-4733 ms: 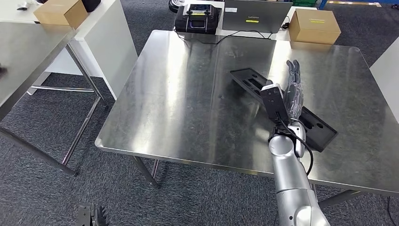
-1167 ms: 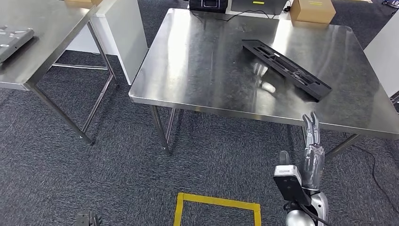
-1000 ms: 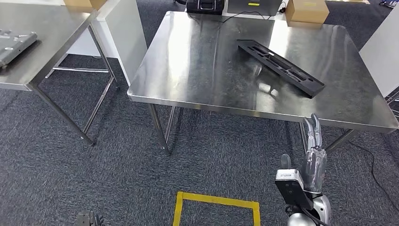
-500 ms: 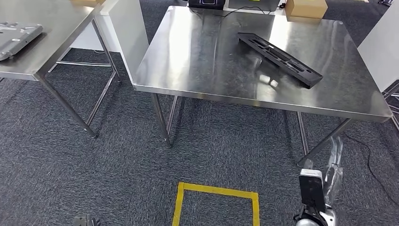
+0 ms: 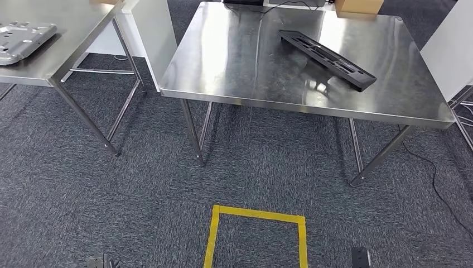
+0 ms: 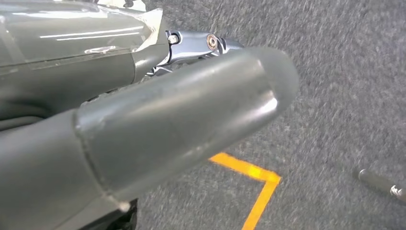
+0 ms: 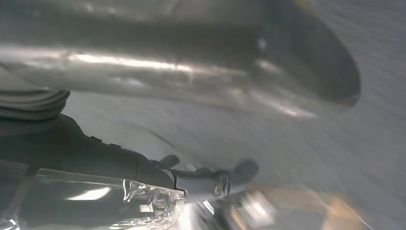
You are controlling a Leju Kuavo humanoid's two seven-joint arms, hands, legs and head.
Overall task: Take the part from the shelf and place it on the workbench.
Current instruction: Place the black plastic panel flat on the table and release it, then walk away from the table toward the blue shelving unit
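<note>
Left wrist view shows the left hand (image 6: 143,129) close up: a thick grey thumb crosses the frame above dark grey carpet (image 6: 344,96), holding nothing; the fingers look spread, though only a little of them is clear. Beneath the thumb lies a corner of yellow floor tape (image 6: 253,182). In the right wrist view the right hand (image 7: 158,62) is a blurred grey mass over the carpet, and whether its fingers are apart or together cannot be told.

In the head view, the yellow tape forms a square outline (image 5: 256,215) on the carpet at 6 o'clock. Beyond it, toward 12 o'clock, stands the square stainless-steel counter (image 5: 240,67) on thin metal legs. The long, flat black plastic part with slotted cut-outs (image 5: 326,51) lies on the counter's top, at about 1 o'clock, set diagonally with its near end toward the counter's right edge, well apart from either hand. A brown cardboard box (image 5: 358,5) sits at the counter's far right corner. At 10 o'clock a second steel counter (image 5: 61,50) carries a flat grey metal plate (image 5: 25,33). A black cable (image 5: 435,178) trails over the carpet at 4 o'clock.
</note>
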